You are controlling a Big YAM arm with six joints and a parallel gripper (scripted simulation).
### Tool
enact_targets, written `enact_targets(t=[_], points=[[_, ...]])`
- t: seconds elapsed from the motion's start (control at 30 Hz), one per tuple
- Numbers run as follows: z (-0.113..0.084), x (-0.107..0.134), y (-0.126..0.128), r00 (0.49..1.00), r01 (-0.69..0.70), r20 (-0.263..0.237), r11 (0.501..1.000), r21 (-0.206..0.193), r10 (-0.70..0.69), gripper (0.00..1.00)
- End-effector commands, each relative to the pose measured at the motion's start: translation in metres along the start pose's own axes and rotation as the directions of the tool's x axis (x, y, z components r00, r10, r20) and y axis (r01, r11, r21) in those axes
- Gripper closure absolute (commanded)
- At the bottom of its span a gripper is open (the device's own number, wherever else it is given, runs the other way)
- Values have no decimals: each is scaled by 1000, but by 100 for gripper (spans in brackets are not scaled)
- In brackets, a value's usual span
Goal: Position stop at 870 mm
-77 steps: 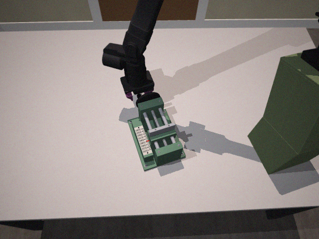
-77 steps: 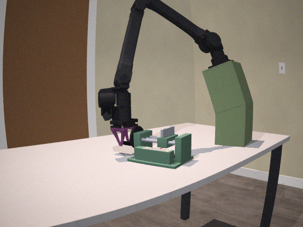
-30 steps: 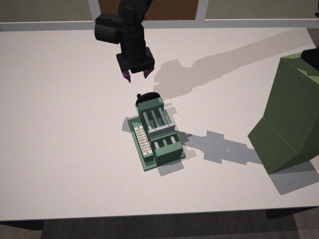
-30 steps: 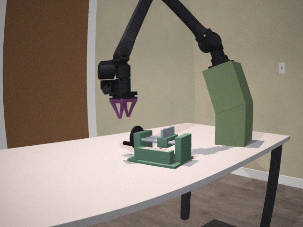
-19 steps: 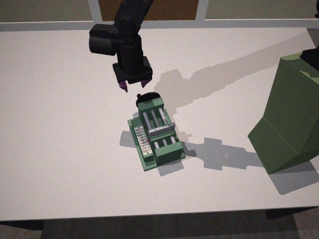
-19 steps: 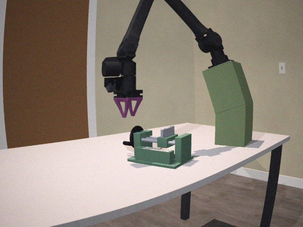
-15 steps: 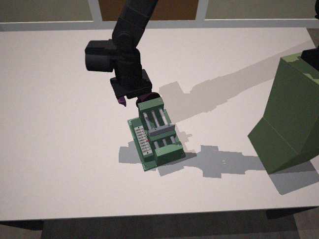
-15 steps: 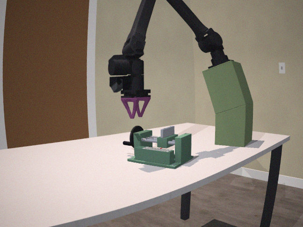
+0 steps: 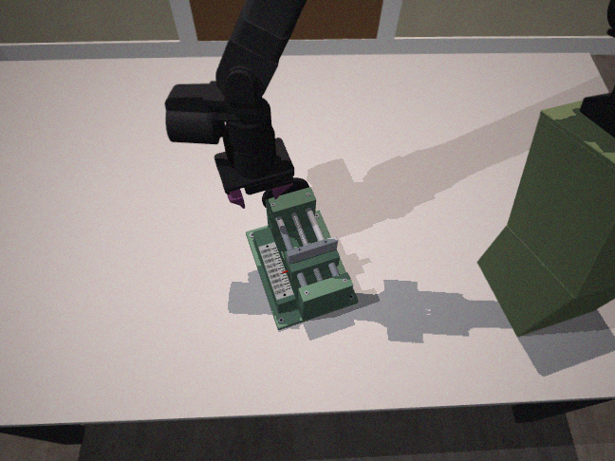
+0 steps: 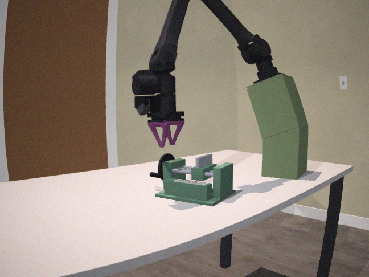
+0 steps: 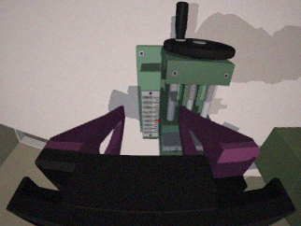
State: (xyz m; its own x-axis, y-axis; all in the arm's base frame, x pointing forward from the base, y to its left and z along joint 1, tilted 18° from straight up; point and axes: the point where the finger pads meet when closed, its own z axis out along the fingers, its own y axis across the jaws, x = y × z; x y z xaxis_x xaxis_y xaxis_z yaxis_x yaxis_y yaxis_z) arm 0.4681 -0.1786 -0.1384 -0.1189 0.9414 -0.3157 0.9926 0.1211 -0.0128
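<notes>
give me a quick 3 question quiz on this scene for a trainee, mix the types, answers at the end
1. True or false: the claw is gripping the handwheel.
2. Multiple choice: what colour is the pointer mark at the scale?
a) blue
b) red
c) yellow
3. Fill in: the claw's fingers are coloured ____.

Key: 1 false; 2 b; 3 purple

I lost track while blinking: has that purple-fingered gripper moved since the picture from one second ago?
Yes, the gripper moved closer to the handwheel.
</notes>
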Motion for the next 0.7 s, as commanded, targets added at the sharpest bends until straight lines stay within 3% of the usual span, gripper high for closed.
enact_targets(t=[0.0,0.67], points=[[-13,-8,18,1000,-12,14,999,-34,13,47],[-12,-11,16,1000,-18,14,999,-32,19,47]])
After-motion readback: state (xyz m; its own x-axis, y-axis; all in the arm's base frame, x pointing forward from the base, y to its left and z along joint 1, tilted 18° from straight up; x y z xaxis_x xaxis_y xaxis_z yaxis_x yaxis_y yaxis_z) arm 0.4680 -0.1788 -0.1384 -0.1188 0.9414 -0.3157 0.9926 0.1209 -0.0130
